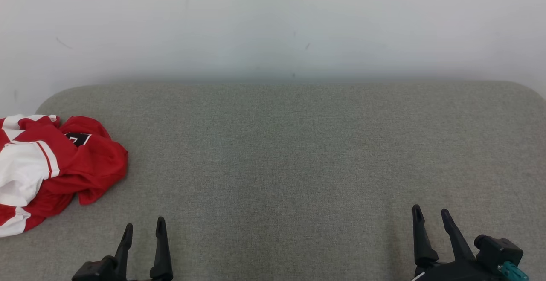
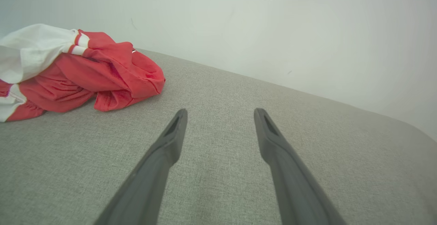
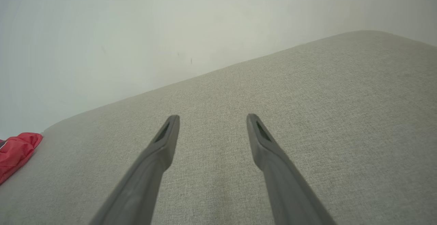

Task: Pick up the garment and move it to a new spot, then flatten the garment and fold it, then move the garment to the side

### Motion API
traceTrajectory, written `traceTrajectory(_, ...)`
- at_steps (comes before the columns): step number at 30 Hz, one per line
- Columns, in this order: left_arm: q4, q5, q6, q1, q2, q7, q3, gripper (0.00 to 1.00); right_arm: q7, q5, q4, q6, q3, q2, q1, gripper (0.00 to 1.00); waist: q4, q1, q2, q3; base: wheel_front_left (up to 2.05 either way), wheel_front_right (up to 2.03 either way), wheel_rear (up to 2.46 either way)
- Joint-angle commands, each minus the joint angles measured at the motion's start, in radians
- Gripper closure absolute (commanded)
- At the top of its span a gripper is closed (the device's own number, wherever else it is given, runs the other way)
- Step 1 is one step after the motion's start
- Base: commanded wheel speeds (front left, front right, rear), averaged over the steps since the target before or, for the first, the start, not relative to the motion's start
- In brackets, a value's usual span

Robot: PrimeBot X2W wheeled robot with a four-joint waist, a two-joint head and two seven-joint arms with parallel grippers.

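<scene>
A crumpled red and white garment [image 1: 51, 166] lies bunched at the far left of the grey fabric surface [image 1: 281, 153]. My left gripper [image 1: 144, 226] stands open near the front edge, below and to the right of the garment, nothing between its fingers. In the left wrist view the garment [image 2: 78, 71] sits ahead and to the left of the open left gripper [image 2: 220, 113]. My right gripper [image 1: 430, 212] is open at the front right, far from the garment. In the right wrist view the open right gripper [image 3: 212, 118] points over bare fabric, a red corner of the garment [image 3: 15, 148] at the left edge.
A pale wall [image 1: 273, 25] rises directly behind the grey surface, whose back corners are rounded. The garment spills past the left edge of the head view.
</scene>
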Motion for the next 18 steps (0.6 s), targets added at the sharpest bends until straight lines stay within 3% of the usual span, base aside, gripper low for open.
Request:
traceTrajectory(1, -0.008, 0.026, 0.003, 0.007, 0.005, -0.009, -0.003, 0.00, -0.008, -0.036, -0.007, -0.002, -0.002, -0.004, 0.001, 0.00, 0.000, 0.0000, 0.0000, -0.001, 0.00, 0.00, 0.00)
traceTrajectory(18, -0.010, 0.131, 0.014, 0.023, 0.005, -0.042, -0.020, 0.00, -0.041, -0.221, 0.006, -0.002, 0.005, -0.004, 0.013, 0.00, 0.001, 0.0000, 0.0000, -0.009, 0.00, 0.00, 0.00)
